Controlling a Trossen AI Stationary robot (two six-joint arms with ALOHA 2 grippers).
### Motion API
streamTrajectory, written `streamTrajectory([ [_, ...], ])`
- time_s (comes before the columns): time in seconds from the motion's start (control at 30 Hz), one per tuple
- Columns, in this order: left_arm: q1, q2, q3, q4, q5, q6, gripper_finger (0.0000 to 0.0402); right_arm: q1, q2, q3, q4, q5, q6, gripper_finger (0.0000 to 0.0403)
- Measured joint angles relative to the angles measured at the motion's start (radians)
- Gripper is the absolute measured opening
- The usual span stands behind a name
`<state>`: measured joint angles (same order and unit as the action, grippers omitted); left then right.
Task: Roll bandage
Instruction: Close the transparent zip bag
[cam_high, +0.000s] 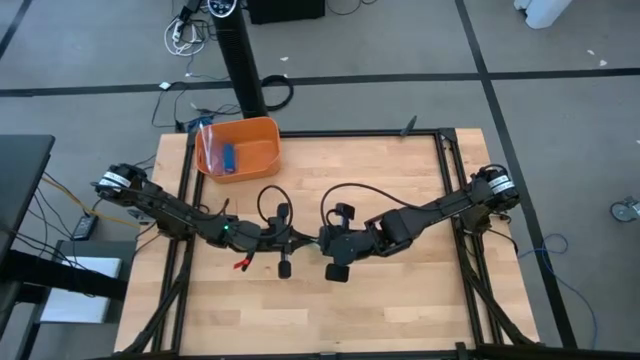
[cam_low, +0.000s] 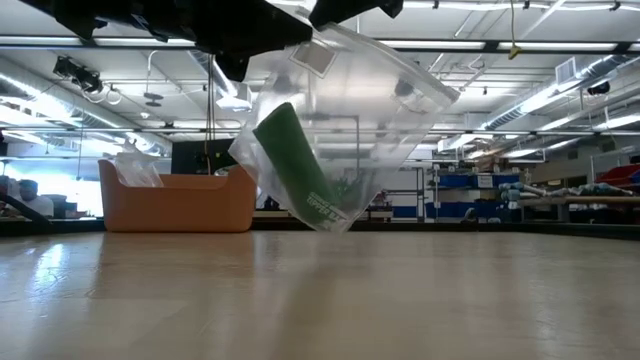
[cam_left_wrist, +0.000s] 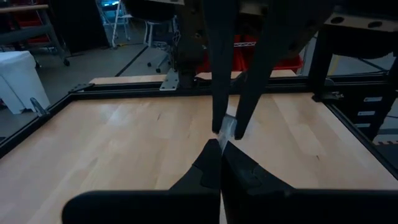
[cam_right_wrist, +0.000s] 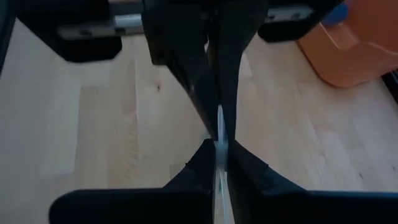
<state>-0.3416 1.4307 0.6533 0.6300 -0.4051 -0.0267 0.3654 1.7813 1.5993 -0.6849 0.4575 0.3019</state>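
The green bandage (cam_low: 300, 170) sits tilted inside a clear crinkled plastic bag (cam_low: 360, 100), which hangs above the table in the low view. My left gripper (cam_high: 303, 240) and my right gripper (cam_high: 324, 241) meet tip to tip over the table's middle. Both are shut on the bag's upper edge. From above the arms hide the bag. Each wrist view shows the other arm's fingers just beyond its own. My left gripper pinches a thin strip of the bag's clear upper edge (cam_left_wrist: 227, 128) between its two fingertips (cam_left_wrist: 211, 163), coming nearly level from the table's left. The bag hangs below, clear of the table. My right gripper pinches the same clear edge (cam_right_wrist: 220, 123) between its two fingertips (cam_right_wrist: 234, 158), slanting down from the table's right, right beside the left gripper's fingers. The bag, with the bandage inside, hangs below it, lifted clear.
An orange bin (cam_high: 262, 140) stands at the table's far left with a small blue item (cam_high: 229, 157) and some clear plastic (cam_low: 135, 168) in it. A small red-tipped thing (cam_high: 241, 265) is attached to the left arm. Black frame rails (cam_high: 448, 190) run along the table's edges.
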Motion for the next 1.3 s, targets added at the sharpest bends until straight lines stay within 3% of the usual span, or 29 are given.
streamTrajectory([
  [1.3, 0.001, 0.000, -0.001, 0.040, -0.011, 0.016, 0.0000, 0.109, -0.001, -0.002, -0.400, -0.040, 0.289, 0.0019],
])
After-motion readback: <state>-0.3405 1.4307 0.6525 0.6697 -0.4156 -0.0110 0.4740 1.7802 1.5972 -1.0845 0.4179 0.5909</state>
